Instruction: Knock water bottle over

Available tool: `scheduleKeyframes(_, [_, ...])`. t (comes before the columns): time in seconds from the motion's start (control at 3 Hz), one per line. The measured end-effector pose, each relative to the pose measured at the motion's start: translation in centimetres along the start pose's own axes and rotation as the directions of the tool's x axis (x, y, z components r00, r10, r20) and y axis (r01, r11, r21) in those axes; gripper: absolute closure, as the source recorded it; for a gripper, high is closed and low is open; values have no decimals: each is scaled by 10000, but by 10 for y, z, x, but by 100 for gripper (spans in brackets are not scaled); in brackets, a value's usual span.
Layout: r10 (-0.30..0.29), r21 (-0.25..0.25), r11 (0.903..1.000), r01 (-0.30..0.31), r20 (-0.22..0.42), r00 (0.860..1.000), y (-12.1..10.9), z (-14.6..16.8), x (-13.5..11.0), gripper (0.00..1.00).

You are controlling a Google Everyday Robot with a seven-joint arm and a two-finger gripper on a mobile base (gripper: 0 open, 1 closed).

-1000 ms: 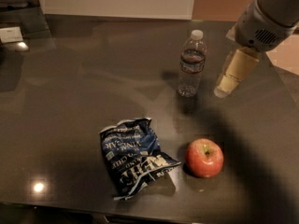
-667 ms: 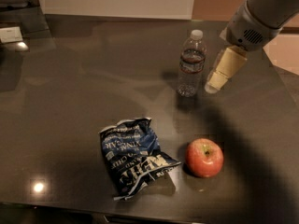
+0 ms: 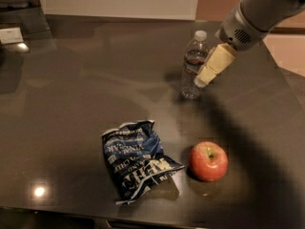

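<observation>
The water bottle [image 3: 193,65] stands upright on the dark table [image 3: 95,80], right of centre toward the back. It is clear and ribbed, with a white cap and a dark label band. My gripper [image 3: 204,79] reaches in from the upper right. Its cream-coloured fingers [image 3: 214,65] are in front of the bottle's right side, at about label height, touching or nearly touching it.
A blue chip bag [image 3: 136,160] lies at the front centre. A red apple [image 3: 208,161] sits to its right. The table's right edge [image 3: 286,99] runs diagonally close behind the arm. A white object [image 3: 10,35] sits at the far left.
My gripper has moved left and slightly down, from clear of the bottle to in front of its right side. The bottle still stands upright in the same spot.
</observation>
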State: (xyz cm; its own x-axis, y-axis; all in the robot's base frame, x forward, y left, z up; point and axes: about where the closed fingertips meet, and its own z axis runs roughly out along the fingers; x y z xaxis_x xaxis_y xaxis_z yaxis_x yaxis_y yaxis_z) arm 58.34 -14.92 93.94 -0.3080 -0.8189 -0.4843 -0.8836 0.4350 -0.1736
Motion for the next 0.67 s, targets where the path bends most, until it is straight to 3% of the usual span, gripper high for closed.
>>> scheduleKeyframes(0.33, [213, 29, 9998, -215, 402, 9990, -4, 9, -9, 0])
scheduleKeyframes(0.67, [383, 14, 9993, -385, 704, 9968, -5, 18, -15, 16])
